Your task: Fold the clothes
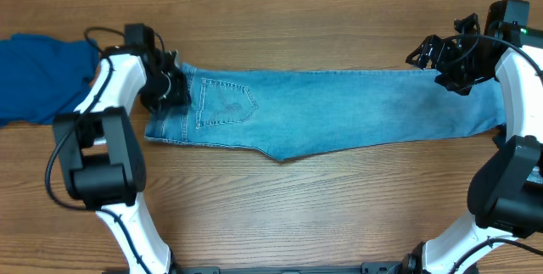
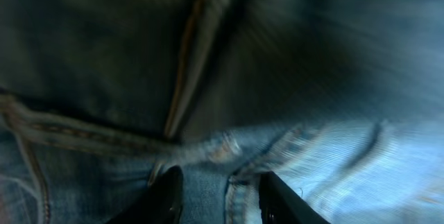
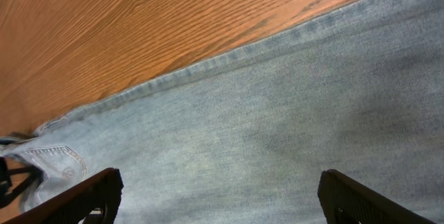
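Observation:
Pale-blue jeans (image 1: 339, 109) lie flat across the table, waistband and back pocket (image 1: 225, 104) to the left, leg ends to the right. My left gripper (image 1: 170, 87) sits on the waistband end. In the blurred left wrist view its dark fingers (image 2: 170, 193) stand a little apart, with a stitched fold of denim (image 2: 239, 196) filling the gap, so this gripper (image 2: 218, 193) is part open at the jeans. My right gripper (image 1: 445, 66) hovers over the leg end at the far edge. In the right wrist view the gripper (image 3: 218, 189) is wide open above smooth denim (image 3: 277, 113), holding nothing.
A royal-blue garment (image 1: 42, 75) lies bunched at the table's left edge, just beyond the left arm. Bare wooden tabletop (image 1: 297, 198) runs along the near side of the jeans and behind them (image 3: 139, 30).

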`<control>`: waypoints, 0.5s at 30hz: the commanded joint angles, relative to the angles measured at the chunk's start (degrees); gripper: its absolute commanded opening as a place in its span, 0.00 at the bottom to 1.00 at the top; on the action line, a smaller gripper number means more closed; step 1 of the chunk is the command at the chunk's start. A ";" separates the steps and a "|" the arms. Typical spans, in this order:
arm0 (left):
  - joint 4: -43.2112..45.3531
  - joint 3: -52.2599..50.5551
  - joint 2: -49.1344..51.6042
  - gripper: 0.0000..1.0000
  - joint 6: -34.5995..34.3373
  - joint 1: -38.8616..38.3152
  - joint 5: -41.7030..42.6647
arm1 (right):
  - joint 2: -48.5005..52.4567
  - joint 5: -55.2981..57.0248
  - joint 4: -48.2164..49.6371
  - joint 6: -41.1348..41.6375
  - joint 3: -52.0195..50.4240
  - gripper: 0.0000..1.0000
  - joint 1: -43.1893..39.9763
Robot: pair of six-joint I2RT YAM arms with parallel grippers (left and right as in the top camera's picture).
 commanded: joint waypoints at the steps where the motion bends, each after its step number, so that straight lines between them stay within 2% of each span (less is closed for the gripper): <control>1: 1.55 -0.39 1.95 0.41 -0.87 0.00 -2.25 | -0.96 -1.64 -0.11 -0.24 0.96 0.94 -0.02; 9: 5.05 -0.39 3.06 0.43 -0.87 2.21 -16.50 | -0.96 -1.66 -0.35 -0.20 0.96 0.94 -0.02; 15: 7.96 -0.15 3.04 0.42 -1.55 9.81 -17.77 | -0.96 -1.64 -0.85 -0.22 0.96 0.95 -0.02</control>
